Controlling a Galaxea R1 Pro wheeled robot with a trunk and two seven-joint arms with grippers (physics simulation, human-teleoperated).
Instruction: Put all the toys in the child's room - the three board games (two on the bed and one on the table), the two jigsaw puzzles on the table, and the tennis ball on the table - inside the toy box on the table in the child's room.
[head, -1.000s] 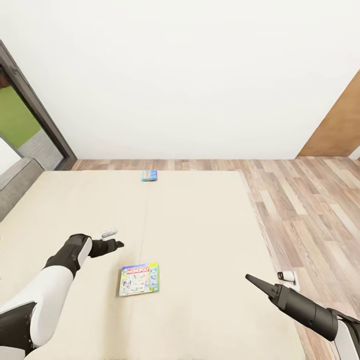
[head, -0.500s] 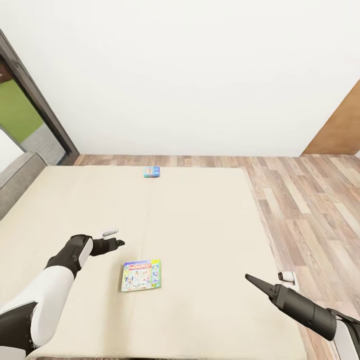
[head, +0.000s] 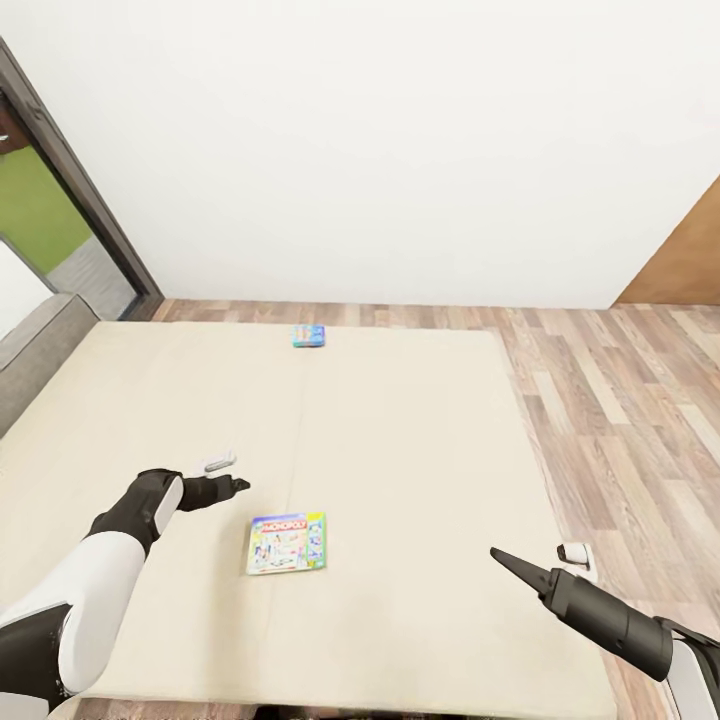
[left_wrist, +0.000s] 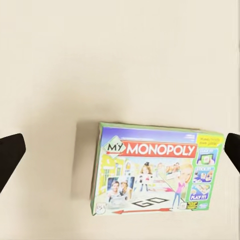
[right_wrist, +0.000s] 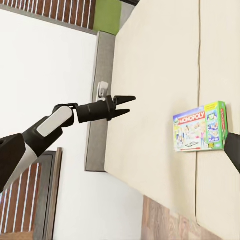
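I am looking down at the bed (head: 420, 430) in the child's room. Two of the games are lying on its beige cover. The Monopoly box (head: 287, 543) is lying flat near me, and the small blue game (head: 309, 336) is sitting well apart from it, close to the far edge of the bed.

My left gripper (head: 236, 485) is hanging over the bed, up and to the side of the Monopoly box, not touching it. In the left wrist view the Monopoly box (left_wrist: 156, 171) is sitting between the two dark fingers (left_wrist: 10, 155), which are spread wide with nothing in them. In the right wrist view I am also seeing those fingers (right_wrist: 122, 100) held apart.

My right gripper (head: 497, 553) is reaching out over the near corner of the bed, well apart from both games. It is looking like one thin dark point, so I cannot tell if its fingers are wide or narrow. I am seeing nothing in it.

I am thinking the job is only starting here. Both bed games are waiting to be picked up. I am judging that the Monopoly box should come first, since it is closest to my left arm. Then it has to go to the toy box.
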